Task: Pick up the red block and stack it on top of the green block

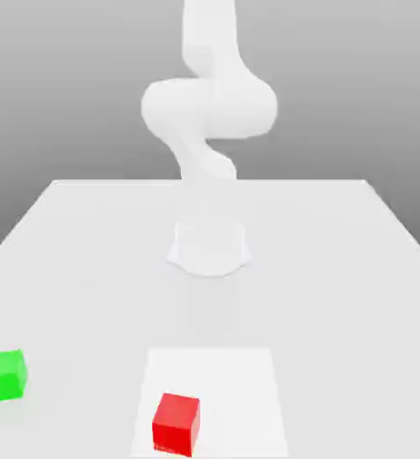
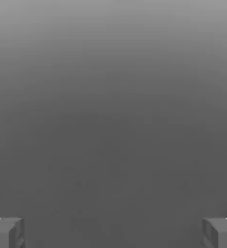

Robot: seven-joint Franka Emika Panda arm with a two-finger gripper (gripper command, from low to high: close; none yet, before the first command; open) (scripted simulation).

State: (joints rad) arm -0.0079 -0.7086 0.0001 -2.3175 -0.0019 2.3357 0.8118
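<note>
Red block (image 1: 176, 424): outside the pincer's (image 2: 113, 232) grasp, apart from its fingers (image 2: 14, 233). Sits on the white sq. patch (image 1: 240, 394) of the table (image 1: 338, 296), toward the ext. view's L side of the patch & nr. its front edge. It's turned a bit, w/ top & two side faces in sight; upright, flat on its base.

Green block (image 1: 4, 376): also outside the pincer's grasp. On the table itself, off the patch, well apart from red, to the ext. view's L & slightly farther back. Also upright, approx. same size as red. Top of green is bare.

Pincer: wide open, fingers well apart, one each side of an empty gap; holds nothing. Exact dist. & dir. from pincer to either block: can't tell.

Arm (image 1: 209, 108): white, bent, carries the pincer; rises from its base (image 1: 210, 246) at the table's centre-back, behind both blocks in the ext. view. Background (image 1: 61, 99): plain grey, beyond the table's far edge.
</note>
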